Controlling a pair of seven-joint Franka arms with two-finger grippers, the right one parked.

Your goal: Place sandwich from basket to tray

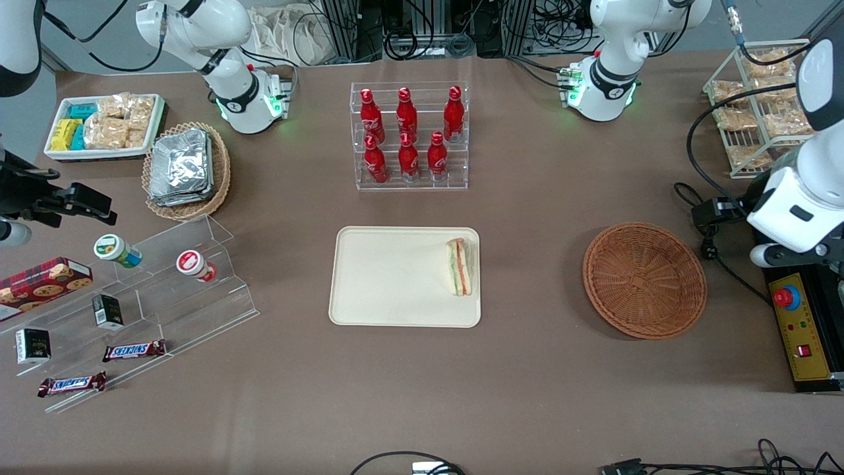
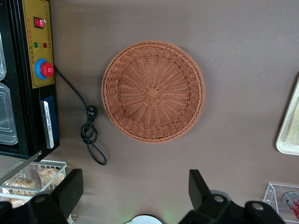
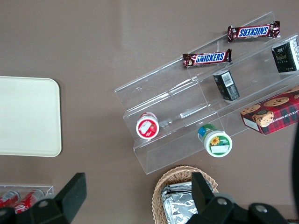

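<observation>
Small triangular wedge sandwich, pale bread with green and red-orange stripes along its cut edge, lies on the large flat cream-beige rectangular tray, close to the rim on the working arm's side; nothing touches it; round shallow reddish-brown woven wicker basket sits well apart from the tray toward the working arm's end of the table, and its bowl is bare in both the front and left wrist views; left arm's gripper hangs above the table near the basket, looking down at it, black fingers spread wide apart with nothing between them; judgement: the placing step reads as done, sandwich delivered and released, arm in a withdrawn posture; next move, if any, calls only for parking the arm clear of the basket and the coiled black cable beside it; no regrasp looks needed, since the sandwich rests fully inside the tray rim; acrylic rack of red bottles stands untouched, farther from the front camera than the tray.
</observation>
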